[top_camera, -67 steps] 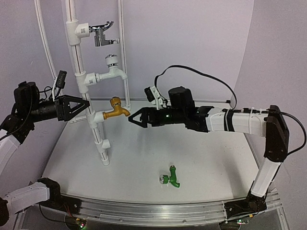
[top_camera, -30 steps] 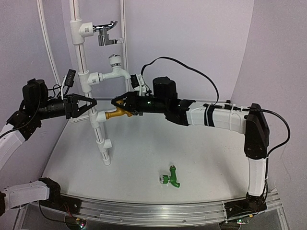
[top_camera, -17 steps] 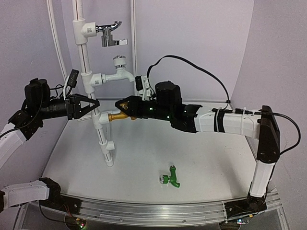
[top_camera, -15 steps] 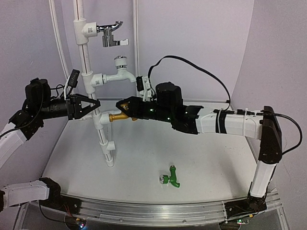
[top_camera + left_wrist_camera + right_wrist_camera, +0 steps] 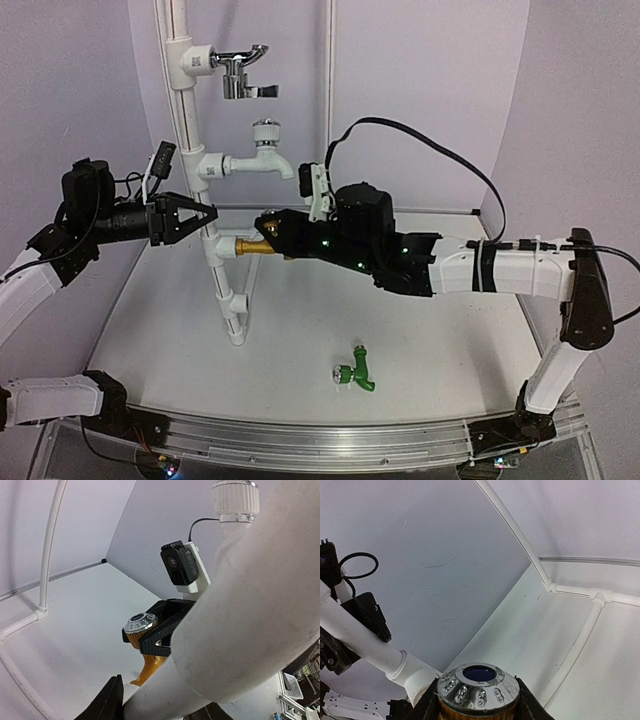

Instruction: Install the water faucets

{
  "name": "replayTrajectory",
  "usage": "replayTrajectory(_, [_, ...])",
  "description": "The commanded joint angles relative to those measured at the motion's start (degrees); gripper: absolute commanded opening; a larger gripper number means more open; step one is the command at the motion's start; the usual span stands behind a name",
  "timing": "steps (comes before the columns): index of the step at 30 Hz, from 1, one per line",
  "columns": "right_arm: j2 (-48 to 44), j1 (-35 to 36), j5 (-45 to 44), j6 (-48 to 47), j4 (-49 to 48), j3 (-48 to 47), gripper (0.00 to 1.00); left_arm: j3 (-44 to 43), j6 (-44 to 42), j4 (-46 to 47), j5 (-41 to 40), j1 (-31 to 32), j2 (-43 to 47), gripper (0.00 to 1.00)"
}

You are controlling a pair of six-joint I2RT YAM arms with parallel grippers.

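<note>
The green water faucet (image 5: 356,371) lies loose on the table near the front, away from both grippers. My left gripper (image 5: 203,216) is shut on the upright white pipe (image 5: 212,240); in the left wrist view the pipe (image 5: 235,635) fills the space between my fingers (image 5: 113,700). My right gripper (image 5: 268,228) is shut on the knob of the brass-yellow tap (image 5: 252,246), which sits in a pipe fitting. The right wrist view shows the silvery knob (image 5: 479,686) clamped between my fingers (image 5: 426,702). The green faucet is out of both wrist views.
A chrome tap (image 5: 243,74) and a white tap (image 5: 262,156) sit higher on the same pipe. Thin white tubing (image 5: 330,100) stands behind against the wall. An aluminium rail (image 5: 330,440) runs along the table's front edge.
The pipe stand has shifted to the right and both grippers have moved with it. The grips on the pipe and on the brass tap's knob hold. The green faucet has not moved.
</note>
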State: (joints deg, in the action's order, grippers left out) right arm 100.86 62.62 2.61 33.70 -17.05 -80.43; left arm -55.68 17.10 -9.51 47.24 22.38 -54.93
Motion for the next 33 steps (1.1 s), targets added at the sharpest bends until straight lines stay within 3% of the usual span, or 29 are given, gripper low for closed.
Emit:
replayTrajectory(1, [-4.2, 8.1, 12.5, -4.8, 3.1, 1.3, 0.0, -2.7, 9.6, -2.2, -28.2, -3.1, -2.8, 0.23])
replayTrajectory(7, [-3.5, 8.4, 14.8, -5.9, 5.0, 0.2, 0.04, -1.9, 7.4, -6.0, -35.3, -3.1, -0.7, 0.24])
replayTrajectory(13, [-4.1, 5.2, 8.4, -6.4, 15.0, -3.9, 0.74, -1.1, 5.8, -7.6, -33.8, -3.1, 1.4, 0.27])
replayTrajectory(17, [-7.1, 0.5, 8.6, -8.3, 16.9, -4.8, 0.95, -0.8, 4.0, -7.4, -29.3, -3.1, 1.6, 0.3])
replayTrajectory(22, [-9.9, -3.0, 3.0, -13.5, 22.8, -6.2, 0.98, -1.8, 1.8, -7.2, -24.6, -3.1, 0.8, 0.33])
replayTrajectory(27, [-10.8, -13.9, -2.0, -15.2, 24.7, -3.6, 0.98, -2.0, 0.4, -7.1, -23.4, -3.1, 0.8, 0.43])
replayTrajectory(30, [-7.3, -17.5, -10.0, -22.8, 25.0, -4.8, 0.98, -2.0, 0.2, -7.1, -23.3, -3.1, 0.8, 0.47])
replayTrajectory(33, [-1.2, -20.7, -12.7, -27.0, 25.8, -8.8, 0.98, -1.8, -0.4, -7.1, -22.5, -3.1, 1.0, 0.57])
